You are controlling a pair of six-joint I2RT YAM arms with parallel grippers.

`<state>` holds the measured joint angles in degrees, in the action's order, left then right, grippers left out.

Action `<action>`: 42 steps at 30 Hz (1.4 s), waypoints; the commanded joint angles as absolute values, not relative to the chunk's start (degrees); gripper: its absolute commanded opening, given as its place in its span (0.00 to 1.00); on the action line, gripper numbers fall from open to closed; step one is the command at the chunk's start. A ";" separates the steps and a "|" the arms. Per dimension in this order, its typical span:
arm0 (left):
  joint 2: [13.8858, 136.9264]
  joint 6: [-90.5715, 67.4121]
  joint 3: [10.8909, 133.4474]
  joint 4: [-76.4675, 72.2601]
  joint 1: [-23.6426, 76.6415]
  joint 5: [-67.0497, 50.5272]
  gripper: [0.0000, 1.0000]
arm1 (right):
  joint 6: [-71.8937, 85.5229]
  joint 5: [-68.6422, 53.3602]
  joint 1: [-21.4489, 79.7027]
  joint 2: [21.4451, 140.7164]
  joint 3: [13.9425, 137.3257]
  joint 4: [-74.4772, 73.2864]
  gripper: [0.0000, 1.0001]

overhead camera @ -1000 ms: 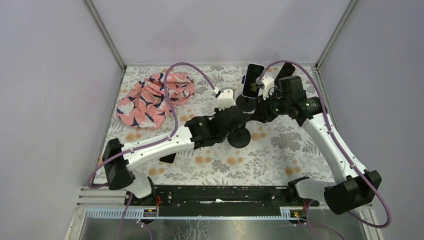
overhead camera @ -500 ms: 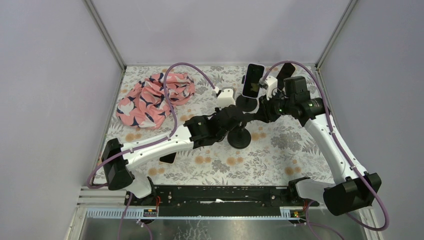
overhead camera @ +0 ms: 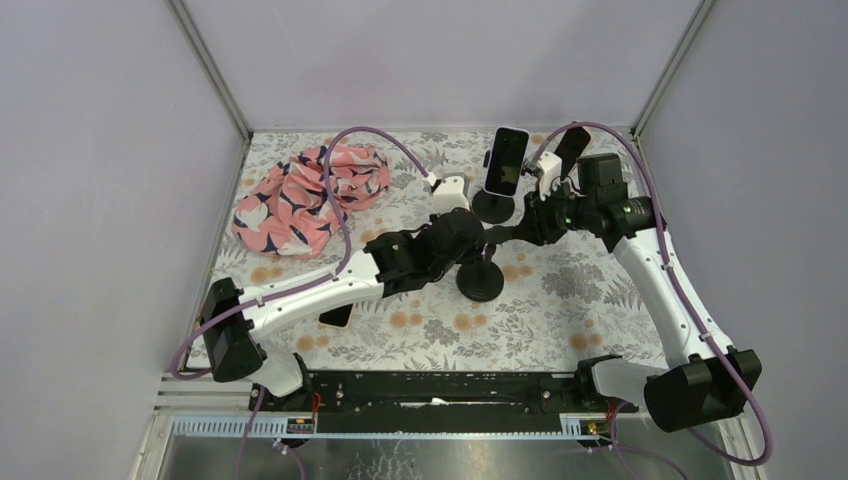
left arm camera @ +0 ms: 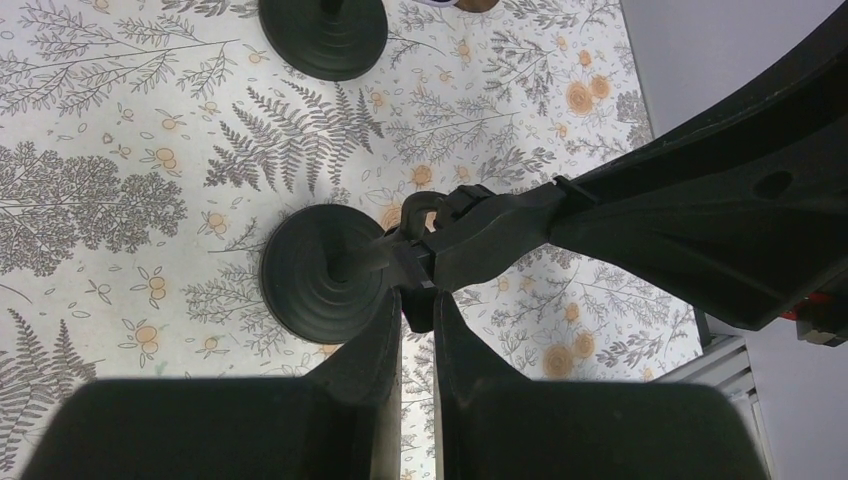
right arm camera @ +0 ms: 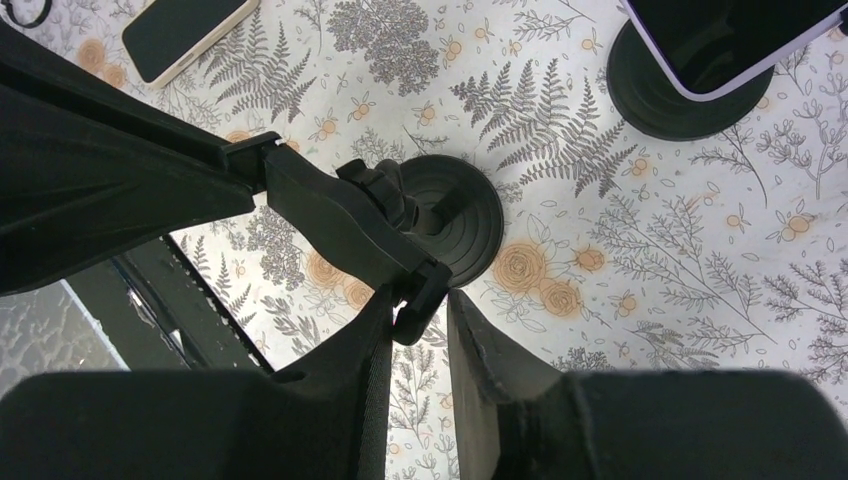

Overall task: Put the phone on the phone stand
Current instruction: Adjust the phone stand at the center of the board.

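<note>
Floral worktop [overhead camera: 560, 300], left hand [left arm camera: 418, 305] and right hand [right arm camera: 418, 310] both pinched narrow on the cradle [left arm camera: 480, 225] of the middle phone stand [overhead camera: 481, 280], flat phone [right arm camera: 185, 35] lying near left, second phone [overhead camera: 507, 160] upright on far stand [overhead camera: 493, 208]

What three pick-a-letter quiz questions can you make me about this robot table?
1. Where is the pink patterned cloth?
A. back left of the table
B. on a stand
C. in a gripper

2. How many round black stand bases are there?
A. one
B. two
C. four

3. What is the left gripper doing?
A. open in the air
B. shut on the near stand's arm
C. holding a phone

Answers:
1. A, it lies bunched in that corner.
2. B, there is a back base and a near base.
3. B, its fingers pinch the arm.
</note>
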<state>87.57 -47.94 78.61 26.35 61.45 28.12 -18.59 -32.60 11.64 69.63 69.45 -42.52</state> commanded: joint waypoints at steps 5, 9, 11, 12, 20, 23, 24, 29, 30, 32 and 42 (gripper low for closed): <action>79.95 -42.55 77.07 44.88 55.77 44.21 0.00 | -30.50 -6.46 0.41 68.99 67.57 -47.84 0.00; 80.02 -42.53 77.11 44.87 55.59 43.85 0.00 | -30.77 -7.07 0.29 68.99 67.23 -47.72 0.00; 80.23 -42.60 77.44 44.89 55.55 43.26 0.00 | -30.69 -9.02 0.35 68.87 67.53 -48.29 0.00; 80.36 -42.62 77.63 44.87 55.55 42.98 0.00 | -30.75 -10.53 0.33 68.63 67.62 -48.64 0.00; 80.94 -43.31 79.69 43.87 55.68 38.14 0.00 | -33.36 -34.63 0.33 64.72 67.99 -53.17 0.24; 81.29 -45.83 80.38 42.45 55.80 34.73 0.00 | -31.14 -46.10 0.35 63.74 67.58 -51.42 0.39; 81.75 -47.24 81.05 42.41 56.02 34.05 0.00 | -29.15 -48.76 0.40 63.65 67.58 -50.14 0.44; 85.08 -55.70 85.18 42.53 58.60 32.75 0.00 | -16.91 -40.99 12.63 64.59 69.96 -43.96 0.52; 86.01 -57.28 85.96 42.56 58.91 32.22 0.00 | -14.64 -38.36 15.21 64.84 70.44 -42.93 0.52; 88.00 -59.72 87.55 42.62 59.39 31.09 0.00 | -11.00 -35.20 18.82 65.45 71.37 -41.39 0.53; 92.03 -64.06 91.13 42.84 61.38 34.65 0.00 | -9.16 -20.32 27.54 66.38 71.11 -35.42 0.67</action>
<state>91.42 -60.45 88.05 45.56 60.80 31.94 -11.40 -26.76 26.96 66.92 71.11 -39.86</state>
